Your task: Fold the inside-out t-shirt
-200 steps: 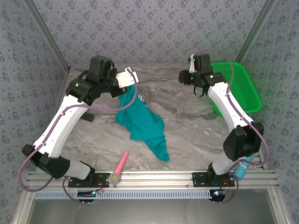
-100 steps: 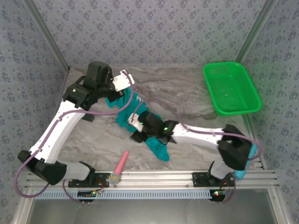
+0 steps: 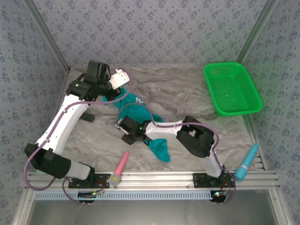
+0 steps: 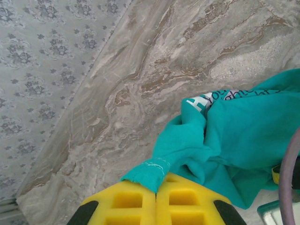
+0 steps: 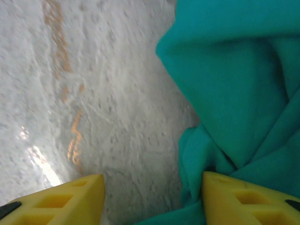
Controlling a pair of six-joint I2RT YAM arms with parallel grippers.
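The inside-out t-shirt [image 3: 140,115] lies bunched in a crumpled teal heap on the marble-patterned bench [image 3: 187,93], left of centre, with one narrow tail [image 3: 161,150] trailing toward the near edge. The right forearm crosses the heap in the top view and covers part of it, so the garment's outline cannot be followed. Sleeves and neck opening cannot be told apart in the folds. The left wrist view shows some white lettering [image 4: 211,98] on the cloth [image 4: 243,140], cut off by a fold and unreadable.

The left gripper [image 3: 123,84] sits at the heap's far left end. Seen from its wrist, the yellow fingers [image 4: 156,192] are pressed together on a stitched hem, and the pinched corner rises off the bench. The left arm climbs from its base along the left side and bends inward at the wrist.

The right gripper [image 3: 127,136] is low at the heap's near left edge. Its yellow fingers [image 5: 150,201] stand apart, with bare bench between them and the cloth [image 5: 234,70] bulging against the right one; whether that finger touches the fabric is hard to tell. The right arm is folded sharply at the elbow, its forearm reaching leftward close to the bench.

A green plastic basket [image 3: 233,89] sits at the far right, well apart from the shirt. A pink cone-shaped object [image 3: 122,165] lies near the front edge, and a blue one [image 3: 247,161] near the right arm's base.
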